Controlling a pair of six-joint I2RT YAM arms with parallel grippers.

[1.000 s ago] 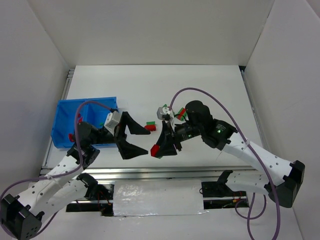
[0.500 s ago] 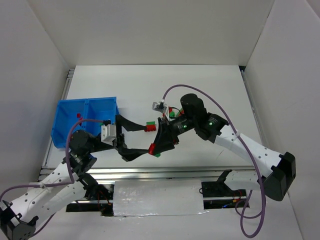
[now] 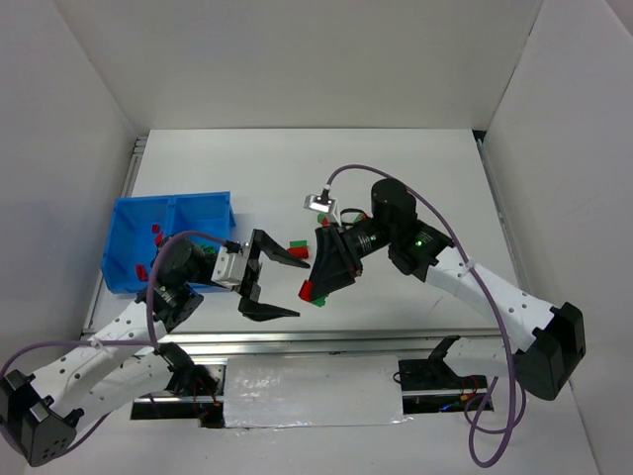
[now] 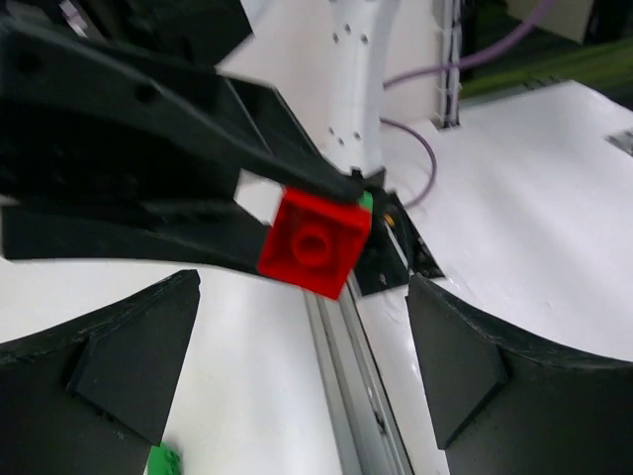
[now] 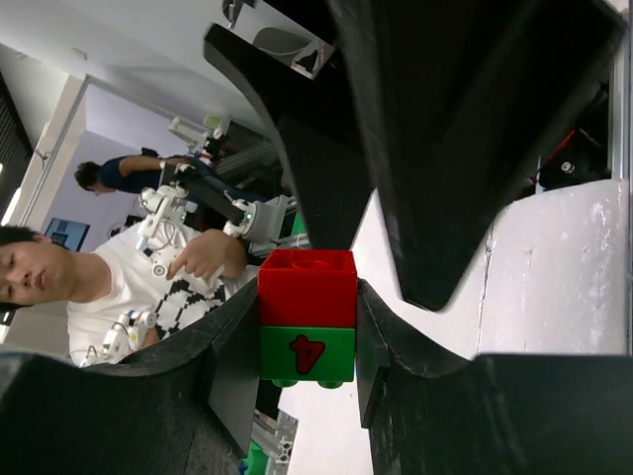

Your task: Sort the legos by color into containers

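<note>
A: Left jaws?
B: Spread wide, gripping nothing; just beyond, the right jaws pinch a joined red-and-green lego (image 3: 312, 293) above the desk (image 3: 425, 178).
A: Containers?
B: The blue bin (image 3: 129, 228) sits left; loose legos (image 3: 297, 244) lie farther back.

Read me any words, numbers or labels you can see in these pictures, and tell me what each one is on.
"4": a red mark on the green half of the red-and-green brick held in the right gripper. It shows in the right wrist view only and reads roughly as a 4.
Black print on a bystander's white shirt: too blurred to read.
Nothing else readable in any view.
</note>
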